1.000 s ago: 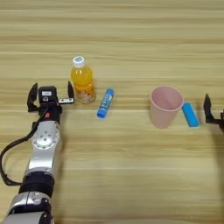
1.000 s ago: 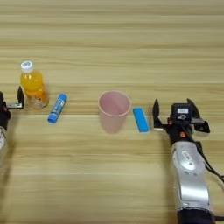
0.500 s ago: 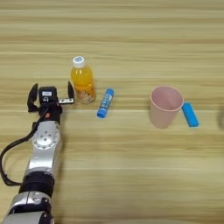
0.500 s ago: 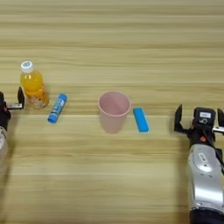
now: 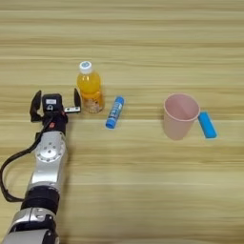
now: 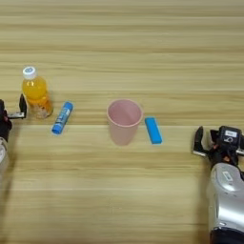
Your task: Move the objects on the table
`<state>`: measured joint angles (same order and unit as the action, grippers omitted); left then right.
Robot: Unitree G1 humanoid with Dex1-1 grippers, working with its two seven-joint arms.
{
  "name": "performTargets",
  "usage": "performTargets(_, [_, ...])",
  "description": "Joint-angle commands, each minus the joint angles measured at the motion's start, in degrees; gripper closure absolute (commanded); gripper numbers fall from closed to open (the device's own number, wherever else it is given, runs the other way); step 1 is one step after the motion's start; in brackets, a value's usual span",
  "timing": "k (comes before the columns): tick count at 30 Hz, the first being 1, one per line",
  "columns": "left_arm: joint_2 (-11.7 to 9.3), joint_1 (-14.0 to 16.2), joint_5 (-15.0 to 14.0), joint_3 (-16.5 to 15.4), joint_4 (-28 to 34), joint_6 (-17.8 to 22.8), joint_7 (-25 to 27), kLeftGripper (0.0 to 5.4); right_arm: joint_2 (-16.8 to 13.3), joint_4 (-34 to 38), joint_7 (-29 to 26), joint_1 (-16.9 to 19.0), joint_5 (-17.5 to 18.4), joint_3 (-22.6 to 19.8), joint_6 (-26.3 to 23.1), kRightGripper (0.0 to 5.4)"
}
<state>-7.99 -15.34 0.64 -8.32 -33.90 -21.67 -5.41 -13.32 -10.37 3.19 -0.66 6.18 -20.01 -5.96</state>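
Standing upright toward the left side of the table point(image 5: 143, 28), the bottle point(image 5: 89, 88) of orange juice wears a white cap. The left gripper point(image 5: 55, 101) sits just left of it with its two black fingers spread apart, holding nothing; the nearer finger point(image 5: 76, 98) is right beside the bottle, though whether they touch cannot be told. The left arm runs from there down to the near edge at the left corner.

Just right of the bottle the glue stick point(image 5: 114, 112) lies flat, tilted, its far end leaning to the right. Near the middle of the table stands the pink cup point(image 6: 124, 120), upright with its mouth open to the camera. The blue block point(image 6: 153, 130) lies flat just right of the cup, close beside it, with its long side running roughly away from the near edge.

The right gripper point(image 6: 217, 141) is well apart from the block, near the right edge of the table, empty. One black finger point(image 6: 198, 141) shows clearly and the fingers look parted.
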Motion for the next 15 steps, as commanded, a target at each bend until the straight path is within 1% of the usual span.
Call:
performTargets(1, [-0.59,-0.83,-0.04,-0.13,-0.42,-0.2,0.41,0.0,0.67,-0.53,-1.4,-0.96,3.51,-1.24,-3.19,0.02])
performTargets(7, [-0.59,-0.8,-0.01,-0.12,-0.34,-0.18,0.4,0.0,0.75,-0.4,-2.32,-0.96,5.76,-1.28,-5.17,0.02])
performTargets(9, [-0.59,-0.81,0.0,-0.12,-0.33,-0.18,0.38,0.0,0.94,-0.33,-2.91,-0.95,6.7,-1.18,-6.09,0.27])
performTargets(10, [-0.58,-0.81,0.0,-0.13,-0.33,-0.18,0.38,0.0,1.08,-0.31,-3.31,-0.95,7.21,-1.12,-6.5,0.3])
performTargets(11, [-0.58,-0.81,0.01,-0.13,-0.32,-0.18,0.37,0.0,1.21,-0.23,-3.58,-0.92,7.61,-1.04,-6.83,0.49])
performTargets(14, [-0.58,-0.82,0.02,-0.13,-0.32,-0.18,0.35,0.0,1.49,0.05,-4.38,-0.83,8.38,-0.72,-7.66,0.91])
performTargets(15, [-0.58,-0.82,0.02,-0.13,-0.31,-0.17,0.35,0.0,1.57,0.13,-4.58,-0.8,8.46,-0.64,-7.85,0.96])
